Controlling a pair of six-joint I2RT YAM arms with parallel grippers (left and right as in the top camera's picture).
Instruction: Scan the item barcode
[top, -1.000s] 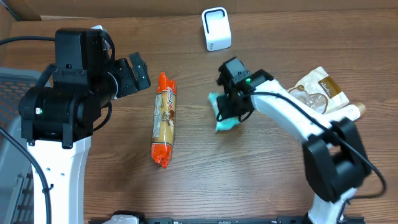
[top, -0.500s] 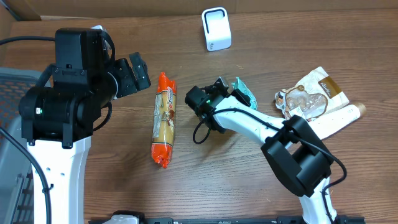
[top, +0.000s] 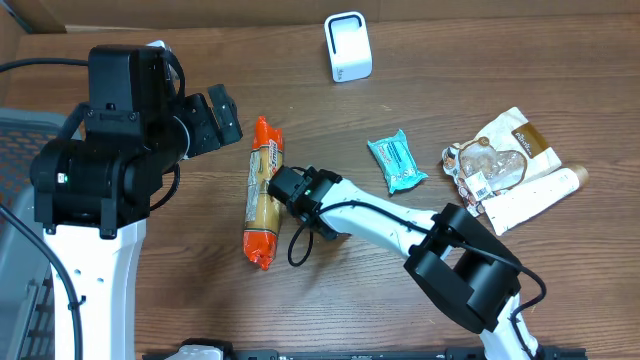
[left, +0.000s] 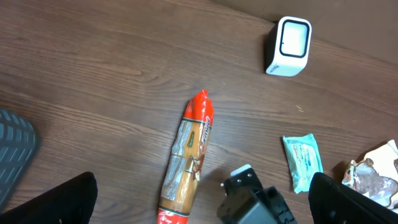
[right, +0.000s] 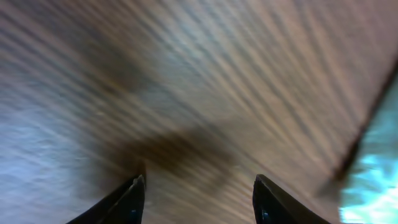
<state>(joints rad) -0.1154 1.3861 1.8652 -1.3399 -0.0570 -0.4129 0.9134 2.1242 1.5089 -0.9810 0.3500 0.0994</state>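
Item: the long sausage-shaped packet (top: 264, 190), clear film over tan contents with orange-red crimped ends, lies flat on the brown wooden bench (top: 200, 300), left of centre.
Axis: its length runs from the far edge toward the near edge, tilted slightly, with one orange end far and the other near.
Nearer: the right hand (right: 198, 190) has its fingers spread, with only blurred wood grain between them, and it pinches nothing. Seen from overhead it sits just beside the packet's flank at about mid-length, on the right arm's side; whether it touches I cannot tell.
Farther: the left hand (top: 224, 116) is spread wide and empty, near the packet's far end on the opposite side.
Scanner: the white box-shaped barcode scanner (top: 347, 46) stands at the far edge, well apart from the packet, beyond it and toward the right arm's side.
Others: a flat teal plastic packet (top: 397, 163) lies loose, apart from both hands, and a crumpled heap of wrappers (top: 500, 155) lies further right.
Next: probably the right hand moves back toward the teal packet and closes there. No barcode shows.
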